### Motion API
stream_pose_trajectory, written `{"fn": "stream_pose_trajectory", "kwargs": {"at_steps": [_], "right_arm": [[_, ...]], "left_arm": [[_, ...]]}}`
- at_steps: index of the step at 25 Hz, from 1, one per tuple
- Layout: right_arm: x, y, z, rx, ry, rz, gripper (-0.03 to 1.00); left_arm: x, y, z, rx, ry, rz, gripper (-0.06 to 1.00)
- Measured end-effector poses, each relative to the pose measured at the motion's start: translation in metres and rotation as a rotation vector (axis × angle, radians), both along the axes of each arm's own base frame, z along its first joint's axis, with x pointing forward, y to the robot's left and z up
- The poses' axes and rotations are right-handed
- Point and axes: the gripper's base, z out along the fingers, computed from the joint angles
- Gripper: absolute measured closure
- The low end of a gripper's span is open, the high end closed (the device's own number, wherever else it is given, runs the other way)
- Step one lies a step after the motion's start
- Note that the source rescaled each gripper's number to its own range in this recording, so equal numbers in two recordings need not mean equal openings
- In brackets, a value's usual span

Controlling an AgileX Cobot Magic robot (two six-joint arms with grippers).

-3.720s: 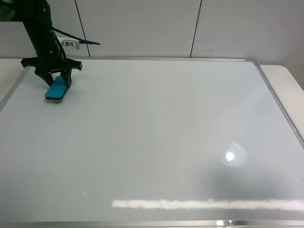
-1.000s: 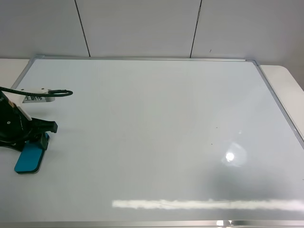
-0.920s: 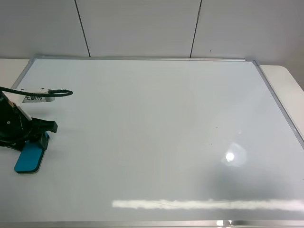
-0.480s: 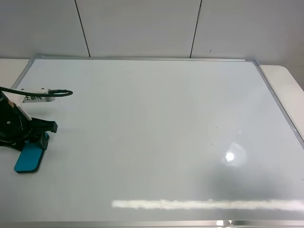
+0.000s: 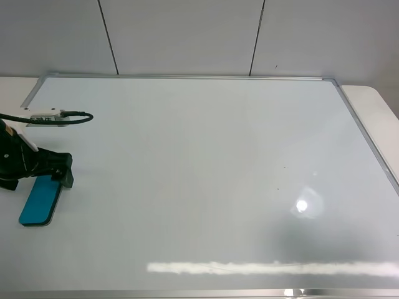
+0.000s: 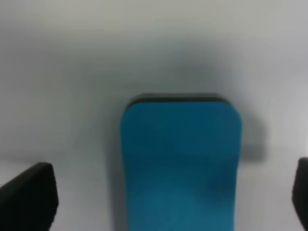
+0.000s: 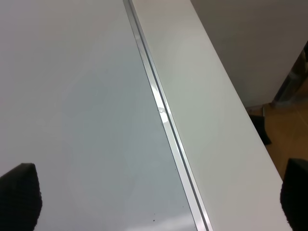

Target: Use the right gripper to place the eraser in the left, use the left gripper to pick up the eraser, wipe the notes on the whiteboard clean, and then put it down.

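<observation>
The teal-blue eraser (image 5: 40, 202) lies flat on the whiteboard (image 5: 206, 174) near its left edge. My left gripper (image 5: 37, 180) sits over the eraser's far end with its jaws spread. In the left wrist view the eraser (image 6: 180, 163) lies between the two black fingertips (image 6: 29, 197), with white board showing on both sides, so nothing grips it. My right gripper (image 7: 156, 202) is open and empty over the board's right frame (image 7: 163, 115); it is out of the exterior view. No red notes show on the board.
A white table strip (image 5: 374, 106) runs beside the board's right frame, and its edge drops to a wooden floor (image 7: 284, 130). Grey wall panels (image 5: 187, 37) stand behind the board. A cable and white tag (image 5: 47, 116) hang off the left arm.
The left gripper carried the eraser from the far left corner toward the near left. In the last half second its jaws spread and it rose a little; the eraser stayed put.
</observation>
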Motion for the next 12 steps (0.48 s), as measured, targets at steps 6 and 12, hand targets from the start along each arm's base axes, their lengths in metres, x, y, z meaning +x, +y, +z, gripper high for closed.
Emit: {"fn": "stream_pose_trajectory", "kwargs": {"at_steps": [6, 12], "right_arm": [[0.000, 0.000, 0.000, 0.000, 0.000, 0.000, -0.03], [0.000, 0.000, 0.000, 0.000, 0.000, 0.000, -0.03]], "left_arm": [[-0.006, 0.001, 0.037, -0.012, -0.147, 0.000, -0.04], [-0.041, 0.004, 0.119, -0.035, -0.510, -0.003, -0.04]]}}
